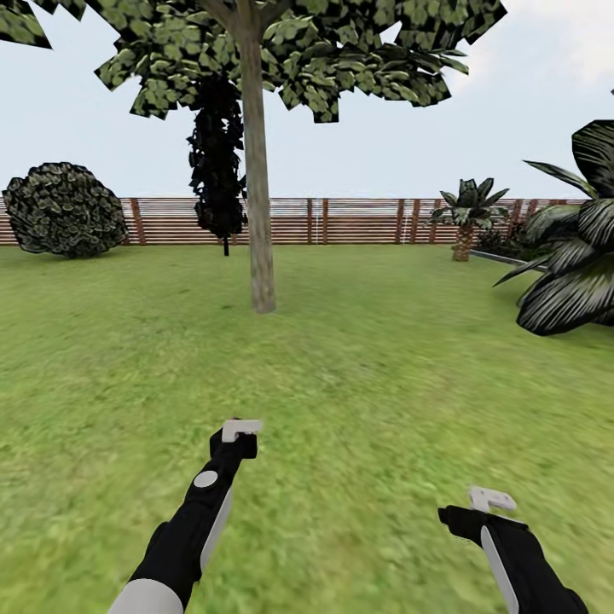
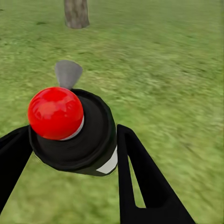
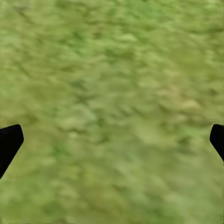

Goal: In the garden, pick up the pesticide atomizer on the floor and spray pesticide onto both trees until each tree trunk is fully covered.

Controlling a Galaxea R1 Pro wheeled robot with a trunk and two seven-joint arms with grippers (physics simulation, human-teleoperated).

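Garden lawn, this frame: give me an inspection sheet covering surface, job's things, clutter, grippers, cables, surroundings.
Surface: green lawn, flat, blurred in the wrist views.
Job's things: atomizer, dark body, red cap, white label patch, held in the left gripper; nozzle aimed toward the trunk. One tree straight ahead; the trunk base also shows in the left wrist view.
Clutter: nothing seen on the grass.
Grippers: left jaws shut on the atomizer; right gripper open over bare grass, holding nothing.
Cables: nothing seen.
Surroundings: slat fence, round bush at left, dark column tree behind the trunk, broad-leaf plants at right, pale sky.
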